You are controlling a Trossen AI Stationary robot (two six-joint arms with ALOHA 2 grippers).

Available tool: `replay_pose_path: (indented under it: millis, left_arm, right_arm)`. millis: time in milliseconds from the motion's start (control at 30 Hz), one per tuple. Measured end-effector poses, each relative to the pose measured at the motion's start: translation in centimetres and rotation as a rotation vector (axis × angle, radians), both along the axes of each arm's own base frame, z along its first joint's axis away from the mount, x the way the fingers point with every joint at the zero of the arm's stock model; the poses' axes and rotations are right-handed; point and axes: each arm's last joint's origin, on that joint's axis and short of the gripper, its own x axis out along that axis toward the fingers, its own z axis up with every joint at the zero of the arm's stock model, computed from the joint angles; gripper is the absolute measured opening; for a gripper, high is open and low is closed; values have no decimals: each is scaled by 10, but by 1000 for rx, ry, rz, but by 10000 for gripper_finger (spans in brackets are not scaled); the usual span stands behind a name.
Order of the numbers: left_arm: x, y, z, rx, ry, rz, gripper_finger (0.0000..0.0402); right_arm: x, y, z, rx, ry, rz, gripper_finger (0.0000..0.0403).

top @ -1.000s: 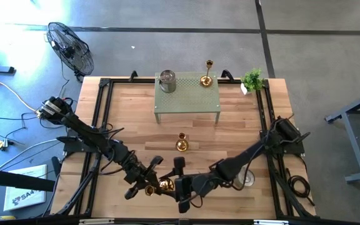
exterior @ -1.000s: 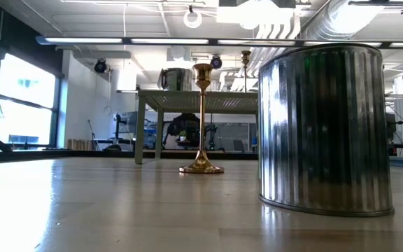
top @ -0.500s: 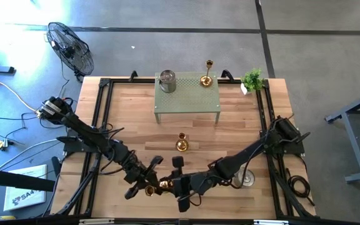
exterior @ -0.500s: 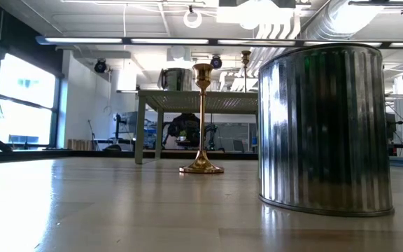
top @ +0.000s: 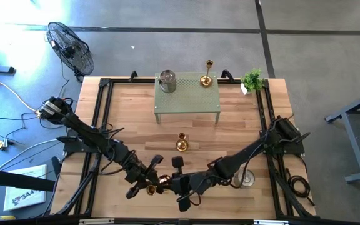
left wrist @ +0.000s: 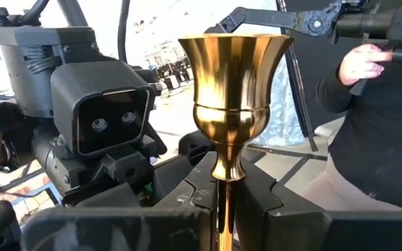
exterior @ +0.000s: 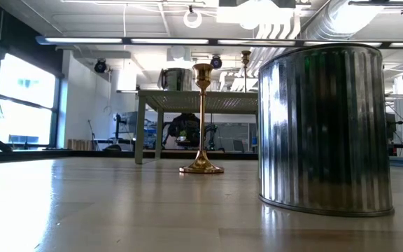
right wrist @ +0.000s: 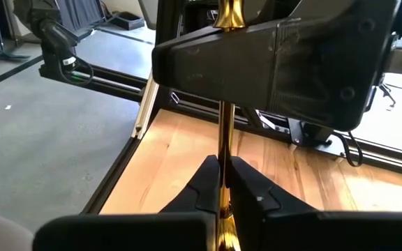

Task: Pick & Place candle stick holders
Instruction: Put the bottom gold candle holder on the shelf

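Note:
A gold candle stick holder is between my two grippers near the table's near edge. Its cup shows large in the left wrist view. My left gripper and my right gripper are both shut on its thin stem. A second gold holder stands on its round base at mid-table and also shows in the low view. A third gold holder and a silver holder stand on the green stand. Another silver holder stands at the near right. My left gripper pinches the holder's stem between its two fingers, just below the cup. The fingers lie across the stem. My right gripper pinches the same stem between its two fingertips, farther from the cup than my left gripper's fingers. Its fingers lie across the stem.
A small green potted plant stands at the far right corner. A fan stands on the floor beyond the far left corner. A person is beyond the table's near edge. The ribbed silver holder fills the right of the low view.
My right gripper has gone a little toward the table's left edge, closer to my left gripper and the gold holder between them. The left gripper has kept still with the holder.

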Motion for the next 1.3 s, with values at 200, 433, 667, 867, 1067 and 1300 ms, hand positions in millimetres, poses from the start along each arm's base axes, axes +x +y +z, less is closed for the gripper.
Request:
replay_pose_path:
  millis: [200,433,667,867,1067,1300]
  left_arm:
    - [0,0,0,5,0,5,29]
    - [-2,-3,-1,10,1,24,30]
    - [-6,-11,-2,59,-27,90,30]
    - [-9,-15,-2,80,-36,111,31]
    - [-9,-15,-2,81,-31,115,31]
    - [-9,-14,-3,80,-25,133,31]
  right_arm:
    - [0,0,-1,2,8,5,6]
    - [0,0,-1,12,11,7,5]
    - [0,0,-1,13,13,9,4]
    - [0,0,-1,12,13,12,3]
    - [-1,1,-1,11,14,11,3]
    - [-9,14,-1,-55,-1,-9,2]
